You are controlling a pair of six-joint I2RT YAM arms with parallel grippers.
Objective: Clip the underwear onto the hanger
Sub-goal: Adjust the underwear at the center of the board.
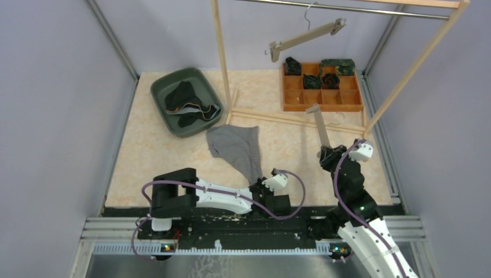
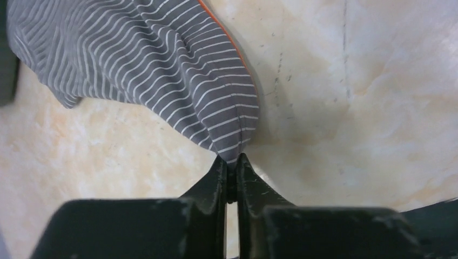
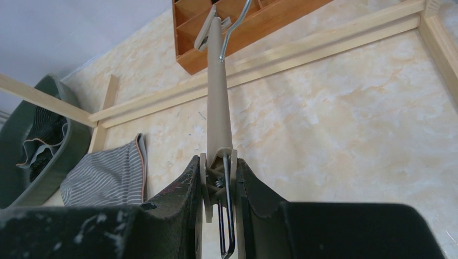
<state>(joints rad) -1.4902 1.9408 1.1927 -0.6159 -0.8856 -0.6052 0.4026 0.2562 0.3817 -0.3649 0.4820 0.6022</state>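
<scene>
L gripper (image 2: 231,162) is pinched nearly shut on the pointed near corner of the striped underwear (image 2: 151,65), cloth caught betw. both fingertips. The rest of the grey, white-striped garment w/ orange trim lies spread on the bench (image 2: 351,108), running away from the gripper. R gripper (image 3: 219,168) is clamped on one end of a beige hanger (image 3: 219,91), right at its wire clip, jaws only narrowly apart. The hanger bar points away toward a wooden tray (image 1: 322,99), metal hook sticking out partway along. From the top view the underwear sits mid-bench, betw. a green tub (image 1: 173,76) of dark clothes at far left and the held hanger at right, not touching the hanger. A second hanger (image 1: 307,37) hangs tilted from the rail (image 1: 359,10). The tray holds rolled dark items in some compartments.
</scene>
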